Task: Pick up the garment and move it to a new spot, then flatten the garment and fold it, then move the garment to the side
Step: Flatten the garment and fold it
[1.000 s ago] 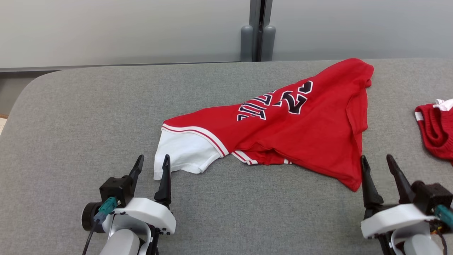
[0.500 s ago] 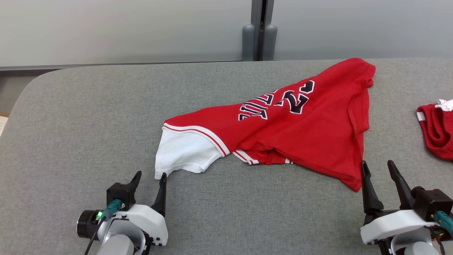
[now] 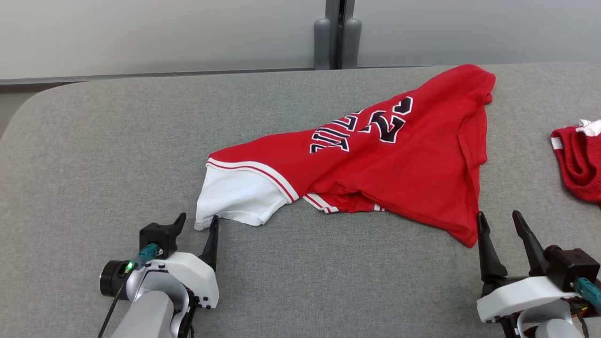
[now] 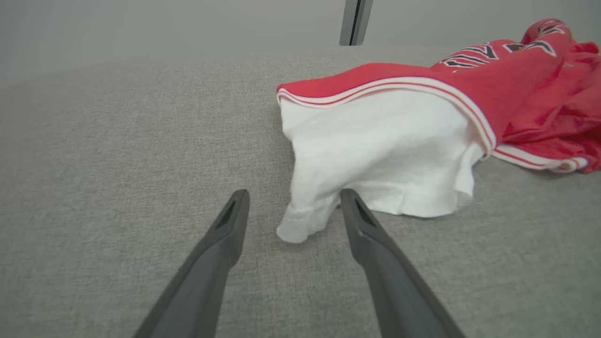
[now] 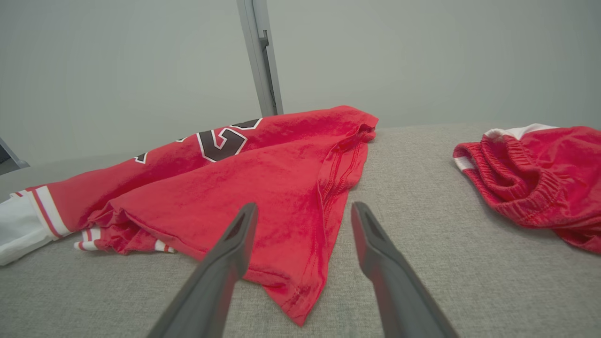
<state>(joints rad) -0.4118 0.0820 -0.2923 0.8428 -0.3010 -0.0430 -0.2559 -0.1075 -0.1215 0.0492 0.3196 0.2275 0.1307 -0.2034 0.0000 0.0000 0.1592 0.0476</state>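
The garment [image 3: 375, 169] lies rumpled right of the table's [image 3: 117, 150] middle, reaching toward the far edge, so flattening and folding likely remain. The left gripper [image 3: 197, 218] and right gripper [image 3: 497, 214] stand released at its near corners, holding nothing. Room opens toward the left edge; another red cloth [image 3: 580, 164] crowds the right edge.

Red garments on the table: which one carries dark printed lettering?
The large red shirt in the middle, the one with a white sleeve. The smaller red garment at the right edge shows a gathered band and no lettering.
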